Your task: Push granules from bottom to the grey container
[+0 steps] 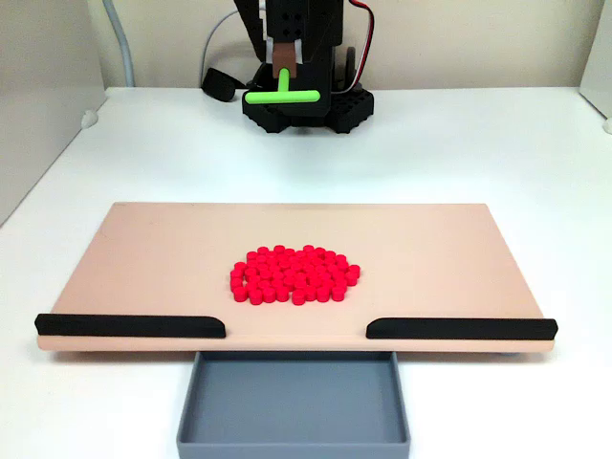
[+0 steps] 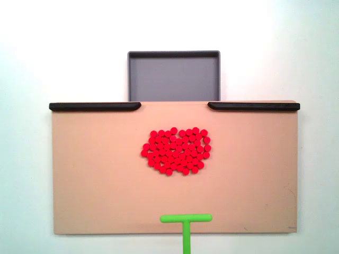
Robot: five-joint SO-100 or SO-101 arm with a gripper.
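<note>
The gripper (image 1: 285,59) is clamped on the green pusher (image 2: 186,219), well short of the granules (image 2: 176,151) clustered mid-board (image 2: 90,180), so an off-centre push risks scattering them against the black strips (image 2: 95,106) instead of through the gap into the tray (image 2: 174,76).

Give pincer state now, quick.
Pincer: shut on the green pusher, held up at the arm's base, clear of the granules.
</note>
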